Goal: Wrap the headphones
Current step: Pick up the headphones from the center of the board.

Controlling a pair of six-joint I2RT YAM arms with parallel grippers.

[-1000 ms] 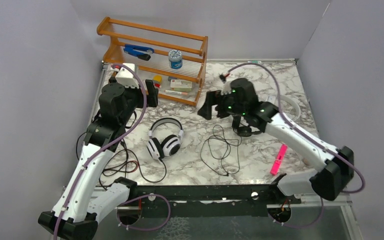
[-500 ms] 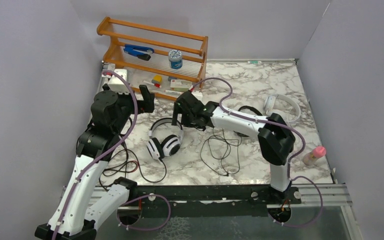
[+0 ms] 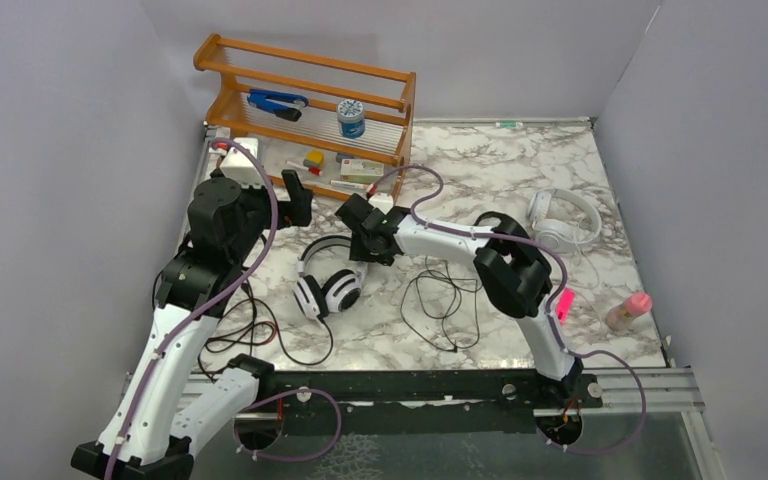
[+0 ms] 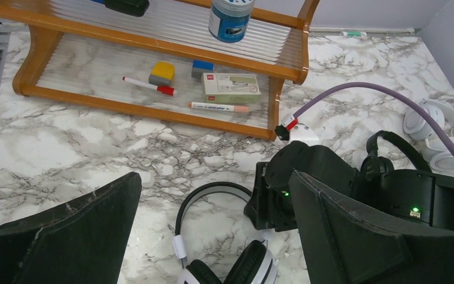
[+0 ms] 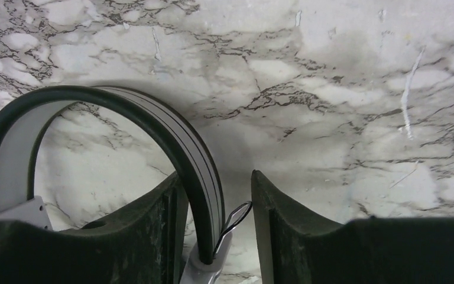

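1. white headphones with black ear pads [image 3: 330, 280] lie flat on the marble table [image 3: 480, 160], left of centre, ear cups toward the near edge, headband [image 5: 198, 165] arching toward the back.
2. right gripper [image 3: 365, 237] is down at the right side of that headband. in the right wrist view the band runs between the two fingers [image 5: 284, 225], one finger against it and a gap showing at the other. jaws part-way apart, not clamped on the band.
3. black cord [image 3: 440, 300] lies in loose loops on the table just right of the ear cups. more cord trails near-left, under the left arm. cannot tell which plug goes where.
4. left gripper [image 4: 213, 195] hangs above the table just behind and left of the headband, jaws wide apart, nothing between them, touching nothing.
5. black headphones [image 4: 397, 147] are right of centre, mostly hidden behind the right arm.
6. all-white headphones [image 3: 563, 220] lie farther right, near the right wall, well apart from both grippers.
7. wooden rack [image 3: 305, 75] stands at the back left: blue stapler [image 3: 275, 102] and jar [image 3: 351, 118] on the top shelf, a box [image 4: 230, 87] and small markers on the lower one.
8. pink marker [image 3: 564, 303] pokes out beside the right arm; a bottle [image 3: 628, 313] with a pink cap lies near the right edge.
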